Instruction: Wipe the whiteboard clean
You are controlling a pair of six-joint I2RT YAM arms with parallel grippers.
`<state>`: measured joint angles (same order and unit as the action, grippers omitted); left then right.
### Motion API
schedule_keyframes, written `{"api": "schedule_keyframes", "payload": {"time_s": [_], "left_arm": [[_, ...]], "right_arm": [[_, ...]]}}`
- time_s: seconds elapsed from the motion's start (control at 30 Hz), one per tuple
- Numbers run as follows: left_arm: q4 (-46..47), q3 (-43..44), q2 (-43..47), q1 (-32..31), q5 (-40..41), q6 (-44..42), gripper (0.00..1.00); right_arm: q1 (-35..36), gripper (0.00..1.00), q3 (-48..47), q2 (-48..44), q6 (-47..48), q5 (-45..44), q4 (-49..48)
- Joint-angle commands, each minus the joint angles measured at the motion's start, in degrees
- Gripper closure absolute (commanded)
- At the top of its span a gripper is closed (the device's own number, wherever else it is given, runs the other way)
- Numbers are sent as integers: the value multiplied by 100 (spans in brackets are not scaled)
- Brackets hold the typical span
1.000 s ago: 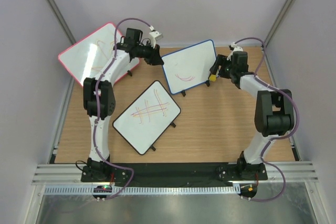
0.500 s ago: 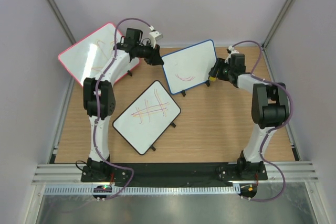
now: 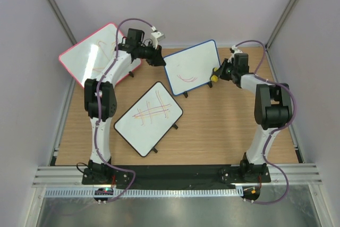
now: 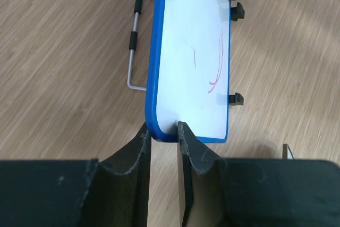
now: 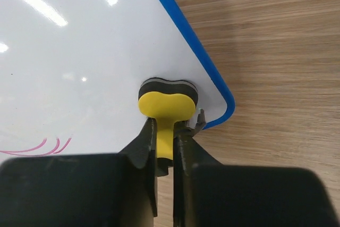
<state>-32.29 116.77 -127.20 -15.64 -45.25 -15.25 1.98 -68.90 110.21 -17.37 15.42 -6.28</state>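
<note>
The blue-framed whiteboard [image 3: 191,66] stands tilted at the back of the table, with faint pink curved strokes [image 3: 187,77] low on its face. My left gripper [image 3: 159,59] is shut on the board's left corner; in the left wrist view the blue frame [image 4: 155,78] sits between my fingers [image 4: 162,134]. My right gripper [image 3: 219,73] is at the board's right corner, shut on the stem of a yellow eraser [image 5: 166,104]. The eraser's dark pad rests against the white surface [image 5: 79,51], near the pink strokes [image 5: 37,146].
A larger pink-framed board [image 3: 98,51] leans at the back left behind my left arm. A black-framed board [image 3: 149,118] with crossed lines lies in the middle of the table. A wire stand [image 4: 135,46] lies behind the blue board.
My right gripper has closed from wide open onto the yellow eraser at the board's right corner. The left gripper and the board have not moved.
</note>
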Motion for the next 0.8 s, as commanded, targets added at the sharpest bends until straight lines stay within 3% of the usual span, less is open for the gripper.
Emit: {"api": "schedule_keyframes", "payload": {"time_s": [0.0, 0.2, 0.4, 0.53, 0.67, 0.77], "left_arm": [[92, -76, 239, -71, 157, -453, 100], [100, -58, 222, -71, 157, -453, 100], [92, -49, 239, -80, 192, -444, 100], [92, -84, 248, -80, 166, -462, 100], [92, -84, 239, -97, 157, -453, 100], [92, -84, 222, -88, 148, -453, 100]], "right_arm": [[-5, 97, -167, -122, -21, 49, -277], [258, 99, -211, -544, 365, -601, -102], [769, 99, -940, -238, 717, -883, 434], [752, 99, -730, -290, 497, -865, 57], [708, 99, -756, -316, 646, -997, 329], [690, 88, -441, -709, 655, -971, 164]]}}
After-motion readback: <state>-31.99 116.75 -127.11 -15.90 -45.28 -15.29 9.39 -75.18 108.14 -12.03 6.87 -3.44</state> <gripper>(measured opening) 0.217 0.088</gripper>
